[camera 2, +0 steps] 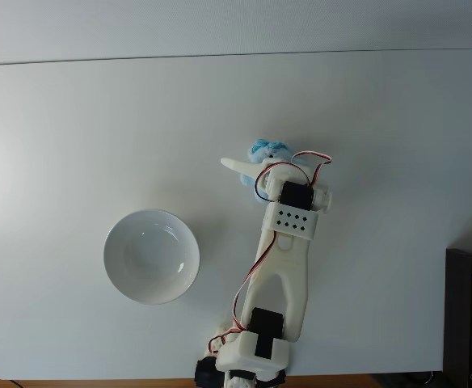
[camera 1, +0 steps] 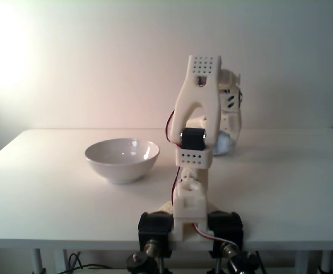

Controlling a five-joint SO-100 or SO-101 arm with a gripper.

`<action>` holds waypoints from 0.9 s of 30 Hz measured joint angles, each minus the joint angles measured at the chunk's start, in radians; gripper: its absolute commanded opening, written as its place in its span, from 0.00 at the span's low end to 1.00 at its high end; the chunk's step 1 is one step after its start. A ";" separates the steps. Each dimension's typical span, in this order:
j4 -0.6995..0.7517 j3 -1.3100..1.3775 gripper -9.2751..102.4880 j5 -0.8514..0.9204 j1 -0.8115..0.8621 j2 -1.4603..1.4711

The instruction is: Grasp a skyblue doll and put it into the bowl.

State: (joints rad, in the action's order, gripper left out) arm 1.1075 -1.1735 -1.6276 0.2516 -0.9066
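Your end effector point(camera 2: 256, 166) is down at the skyblue doll point(camera 2: 268, 150), around mid-bench. From above, one white finger point(camera 2: 238, 166) pokes out left of the doll; the other is hidden under the wrist, so can't tell jaw width or whether it has a grip. Finger looks right against the doll. In the front fixed view the doll point(camera 1: 223, 142) is mostly behind the arm point(camera 1: 198, 108).

Count: 1 doll, 1 bowl point(camera 2: 151, 256), 1 arm. Bowl sits empty on the bench point(camera 2: 74, 121), toward the near-left corner seen from above, well apart from the doll.
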 measured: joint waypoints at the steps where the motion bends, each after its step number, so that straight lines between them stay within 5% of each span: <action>1: -0.006 0.002 0.88 0.000 0.000 0.003; 16: -0.005 0.005 0.35 0.000 -0.003 0.014; 27: -0.002 0.003 0.19 0.008 -0.017 0.014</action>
State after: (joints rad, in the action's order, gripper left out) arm 1.1060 -1.1704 -1.6199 0.2347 -0.8928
